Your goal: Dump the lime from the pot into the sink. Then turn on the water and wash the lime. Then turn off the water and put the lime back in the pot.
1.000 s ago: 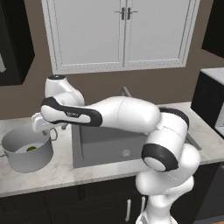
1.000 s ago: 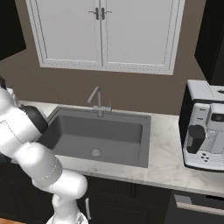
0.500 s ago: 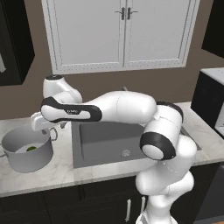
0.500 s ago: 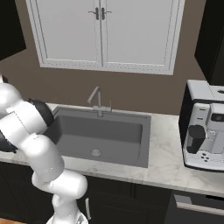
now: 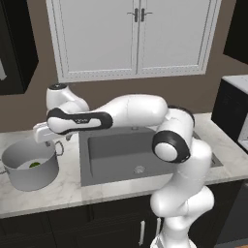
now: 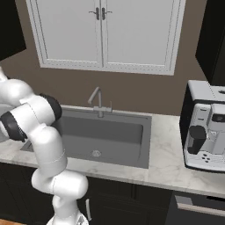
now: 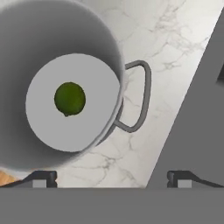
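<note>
Reach has been extended over the last second, so the gripper point(image 7: 112, 177), jaws wide apart and empty, is now hung above the pot's point(image 7: 116, 65) handle; the lime point(image 7: 69, 99) is still inside, the sink point(image 5: 145, 150) unused.

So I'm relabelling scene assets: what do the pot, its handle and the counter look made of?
The pot looks like brushed light-grey metal, matte, with a paler floor under the lime. Its loop handle seems a bent grey metal rod. The counter reads as polished white marble, going by its grey veining.
</note>
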